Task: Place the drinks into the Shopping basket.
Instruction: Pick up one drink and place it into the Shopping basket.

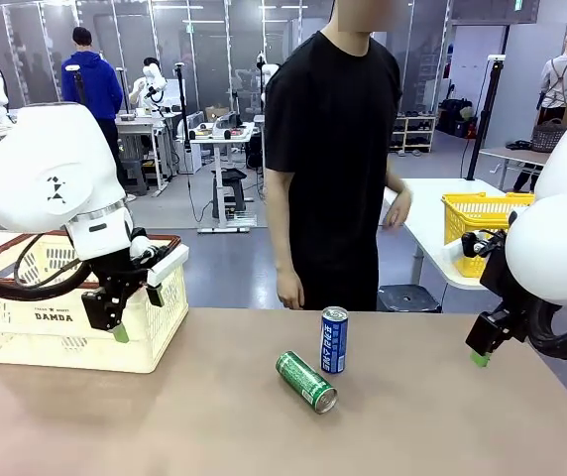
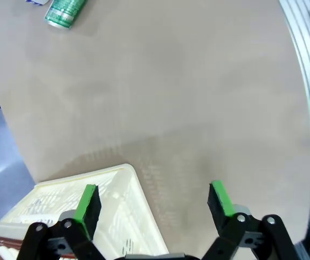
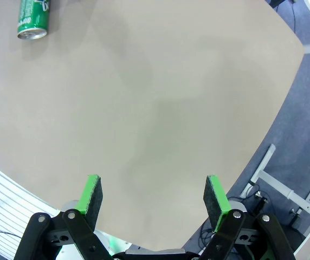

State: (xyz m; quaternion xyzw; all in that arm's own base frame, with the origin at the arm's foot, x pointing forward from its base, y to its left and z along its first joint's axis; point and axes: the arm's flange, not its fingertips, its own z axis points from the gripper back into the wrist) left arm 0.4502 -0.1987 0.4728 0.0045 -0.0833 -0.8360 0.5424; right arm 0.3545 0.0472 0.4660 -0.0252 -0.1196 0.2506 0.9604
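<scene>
Both cans on table (image 1: 165, 426), none in basket (image 1: 65, 337) yet. Blue can (image 1: 334, 340) upright, well right of basket. Green can (image 1: 306, 381) on its side just beside blue, on our side; contact unclear. Left gripper (image 1: 137, 312) hangs over basket's right corner, fingers spread wide, empty. Right gripper (image 1: 482, 347) at table end opposite basket, fingers parted, empty. We reckon only the right is parked to leave the cans reachable. Green may roll, so pinch across its body. Blue looks the easier first pick.
</scene>
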